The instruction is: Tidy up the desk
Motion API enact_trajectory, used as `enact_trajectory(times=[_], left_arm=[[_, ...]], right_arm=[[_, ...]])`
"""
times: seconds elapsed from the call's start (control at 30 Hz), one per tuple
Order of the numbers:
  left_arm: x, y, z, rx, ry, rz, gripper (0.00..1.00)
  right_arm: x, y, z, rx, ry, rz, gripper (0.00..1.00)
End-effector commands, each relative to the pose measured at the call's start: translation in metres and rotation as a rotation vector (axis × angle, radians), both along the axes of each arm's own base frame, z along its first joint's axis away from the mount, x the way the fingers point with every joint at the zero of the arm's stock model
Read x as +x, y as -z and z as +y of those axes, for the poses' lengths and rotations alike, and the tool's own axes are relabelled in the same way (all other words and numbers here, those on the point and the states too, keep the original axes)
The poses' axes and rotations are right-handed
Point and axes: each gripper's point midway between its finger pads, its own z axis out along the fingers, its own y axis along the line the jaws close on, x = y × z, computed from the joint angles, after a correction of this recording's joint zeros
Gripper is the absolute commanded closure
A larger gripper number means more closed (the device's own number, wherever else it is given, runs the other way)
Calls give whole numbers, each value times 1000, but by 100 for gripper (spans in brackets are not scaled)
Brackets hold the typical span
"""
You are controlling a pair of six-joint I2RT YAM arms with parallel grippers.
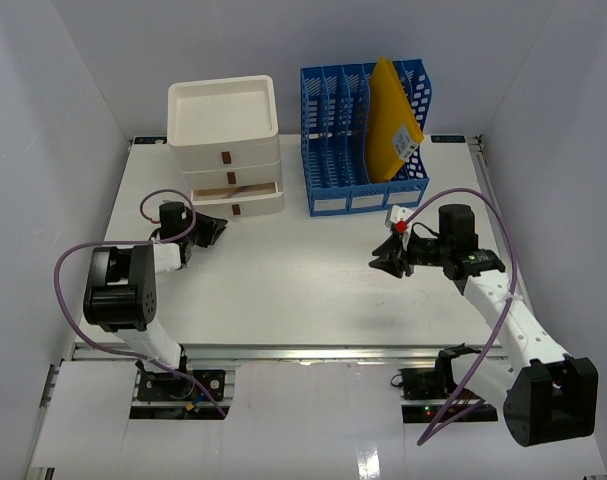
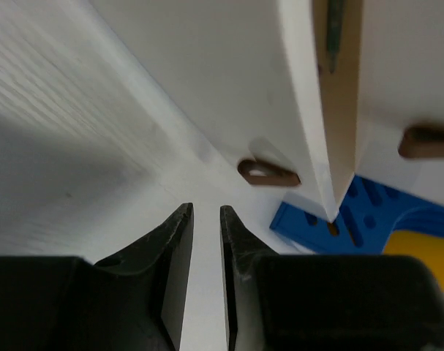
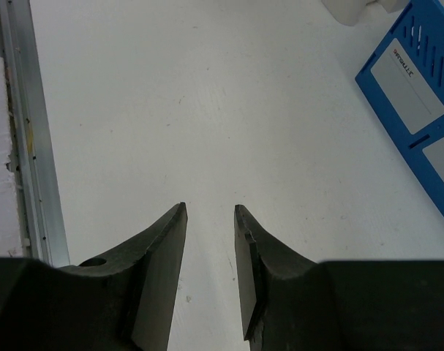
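Note:
The desk [image 1: 303, 295] is a broad white top with a silver rail [image 1: 313, 352] along its near edge. My left gripper [image 1: 213, 228] hovers low, just in front of the white three-drawer box [image 1: 225, 140]. In the left wrist view the left gripper [image 2: 207, 208] has only a narrow gap between its jaws, with nothing in it. The box's bottom drawer [image 1: 233, 186] stands slightly pulled out, and a thin dark item [image 2: 331, 36] shows in the slit. My right gripper [image 1: 385, 258] hangs over bare desk at centre right, and in its own view the right gripper [image 3: 210, 207] is open and empty.
A blue file rack [image 1: 363, 140] stands at the back, right of the drawer box, holding a yellow envelope [image 1: 391, 122]. Brown handles [image 2: 269, 172] mark the drawer fronts. The rack's labelled front [image 3: 419, 95] lies ahead and to the right of the right gripper, and the rail [image 3: 31, 146] to its left.

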Motion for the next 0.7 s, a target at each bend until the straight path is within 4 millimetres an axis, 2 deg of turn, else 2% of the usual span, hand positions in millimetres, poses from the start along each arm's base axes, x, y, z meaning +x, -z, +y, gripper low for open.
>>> enact_trajectory(times=[0.0, 0.2, 0.4, 0.67], left_arm=[[38, -16, 17, -66, -145, -57, 69], [59, -12, 25, -103, -220, -78, 68], [73, 0, 22, -161, -232, -72, 61], [96, -5, 19, -155, -195, -86, 42]], right_arm=[[-9, -10, 4, 46, -37, -26, 61], [-12, -14, 5, 57, -48, -31, 61], [-15, -15, 6, 64, -57, -33, 61], [-14, -12, 5, 60, -55, -24, 61]])
